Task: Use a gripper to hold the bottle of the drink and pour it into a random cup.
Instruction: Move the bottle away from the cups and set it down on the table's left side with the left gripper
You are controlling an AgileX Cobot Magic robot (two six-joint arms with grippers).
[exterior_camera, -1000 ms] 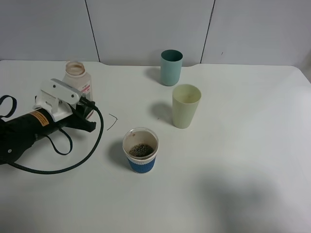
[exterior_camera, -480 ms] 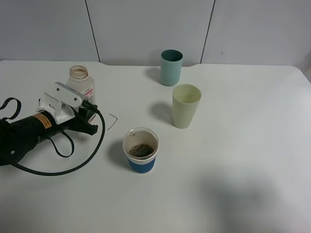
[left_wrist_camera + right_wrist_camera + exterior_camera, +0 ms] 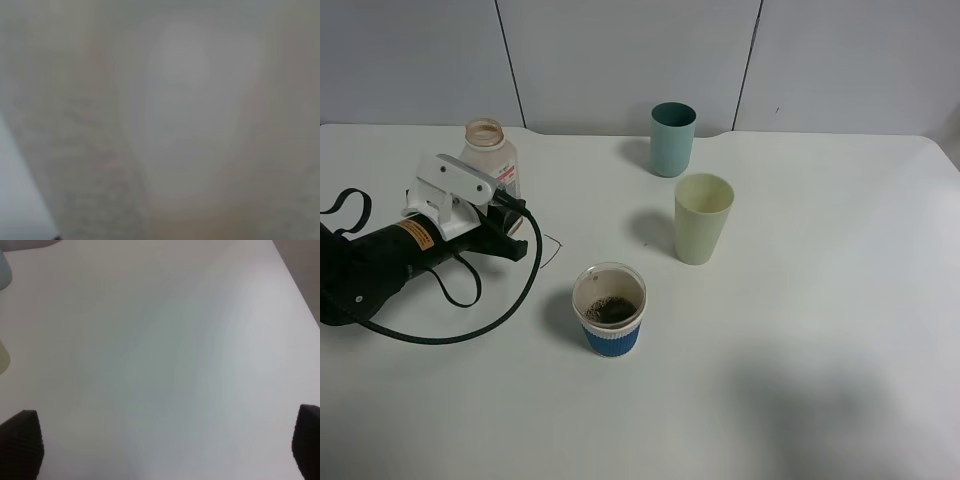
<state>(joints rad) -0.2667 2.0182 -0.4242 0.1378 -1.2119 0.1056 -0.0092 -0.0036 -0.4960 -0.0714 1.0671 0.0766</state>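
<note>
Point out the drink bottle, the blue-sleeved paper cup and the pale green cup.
drink bottle [image 3: 486, 134]: exterior high view, on its open brownish neck.
blue-sleeved paper cup [image 3: 611, 339]: exterior high view, on the blue ribbed sleeve.
pale green cup [image 3: 700, 235]: exterior high view, on its outer wall.

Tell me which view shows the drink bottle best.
The exterior high view: the bottle stands upright with its open neck and pink-and-white label visible, partly hidden by the left claw shut in front of it. The left wrist view gives only a close blur, with nothing clearly identifiable. The right wrist view shows none of it.
</note>
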